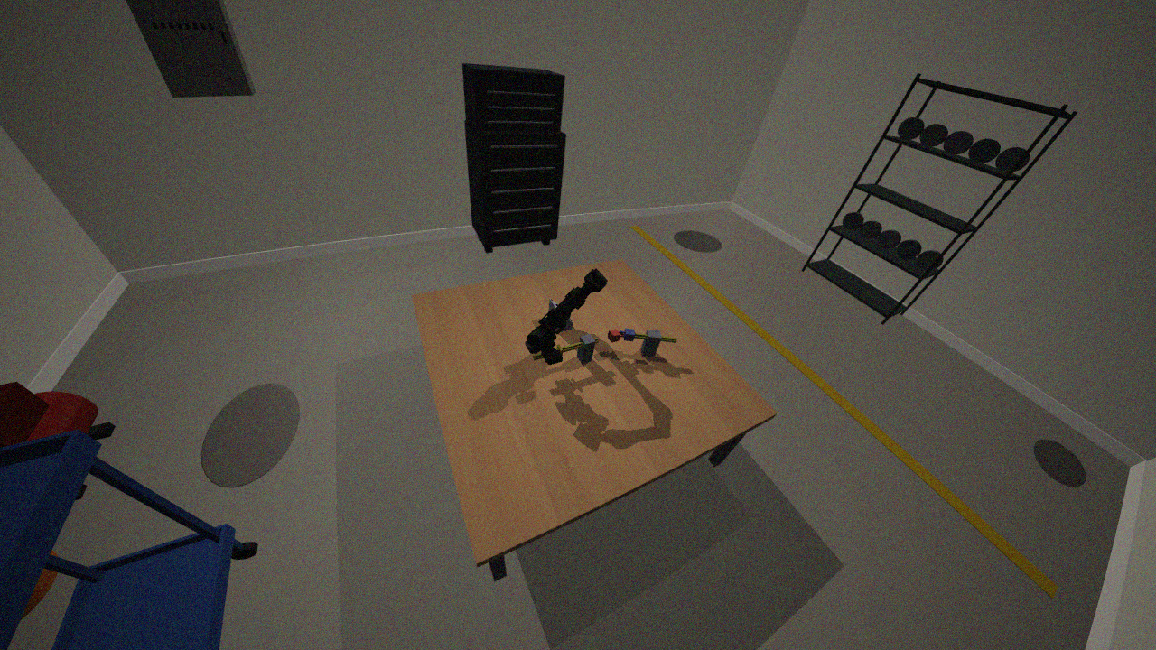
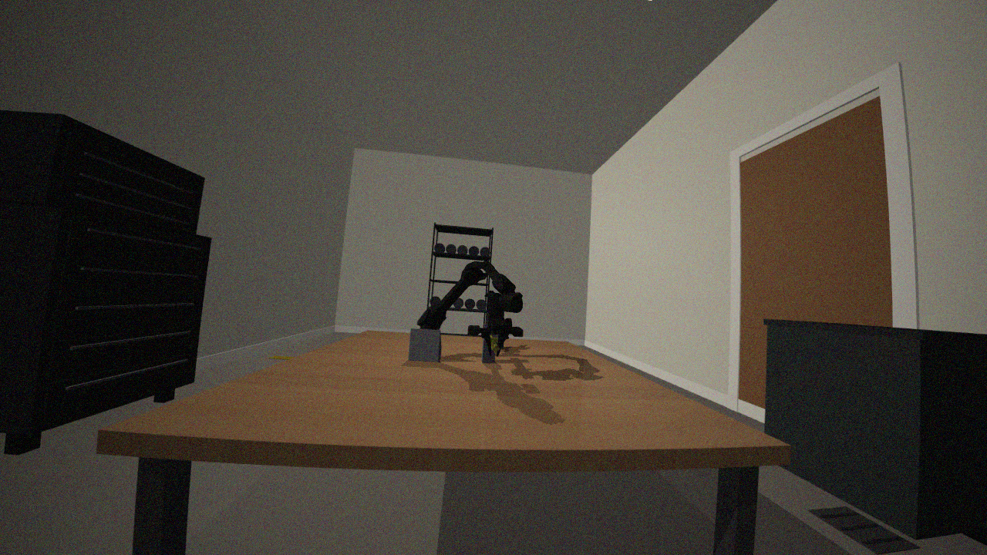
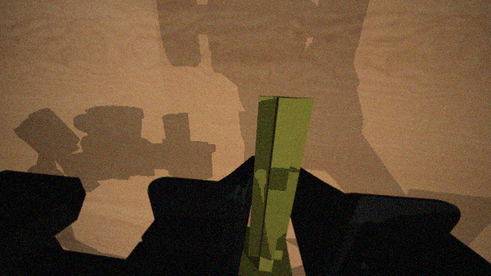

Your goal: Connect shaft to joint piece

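Note:
My gripper (image 1: 553,356) (image 2: 494,350) (image 3: 268,162) is shut on the yellow-green second shaft (image 3: 294,126) near its outer end. In the top view this shaft runs through the left grey block (image 1: 585,350), and its far end stands just short of the red joint piece (image 1: 614,334). The red piece sits by a blue part (image 1: 629,333) on the end of the first shaft (image 1: 667,339), which is held by the right grey block (image 1: 650,345). The joint is away from my gripper. Its opening is too small to make out, and the wrist view does not show the joint.
The blocks and the arm stand on a wooden table (image 1: 517,485) (image 2: 441,431). The arm's grey base block (image 2: 425,344) is left of the gripper in the exterior view. A black cabinet (image 1: 517,162) and a shelf rack (image 1: 917,209) stand away from the table.

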Controlling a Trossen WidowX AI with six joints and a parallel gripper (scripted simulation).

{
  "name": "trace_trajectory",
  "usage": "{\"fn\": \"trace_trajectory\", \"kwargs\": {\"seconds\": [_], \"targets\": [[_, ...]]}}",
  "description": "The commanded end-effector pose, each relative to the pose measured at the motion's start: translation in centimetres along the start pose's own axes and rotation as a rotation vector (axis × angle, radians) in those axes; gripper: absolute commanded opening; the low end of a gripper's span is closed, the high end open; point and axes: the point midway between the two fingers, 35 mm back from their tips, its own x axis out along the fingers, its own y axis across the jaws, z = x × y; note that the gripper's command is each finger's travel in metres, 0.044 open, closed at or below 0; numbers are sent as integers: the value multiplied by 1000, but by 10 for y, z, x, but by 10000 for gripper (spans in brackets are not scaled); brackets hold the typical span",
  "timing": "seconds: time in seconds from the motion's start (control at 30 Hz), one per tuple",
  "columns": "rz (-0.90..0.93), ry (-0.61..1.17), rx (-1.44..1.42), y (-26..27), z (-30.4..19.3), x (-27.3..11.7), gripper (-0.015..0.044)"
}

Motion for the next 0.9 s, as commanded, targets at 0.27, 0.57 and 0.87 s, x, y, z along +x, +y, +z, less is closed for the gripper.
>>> {"fn": "trace_trajectory", "kwargs": {"seconds": [0.27, 0.57, 0.87], "targets": [[-12, 1, 0, 0, -9, 0, 0], [-21, 2, 0, 0, -23, 0, 0], [-23, 2, 0, 0, -37, 0, 0]]}}
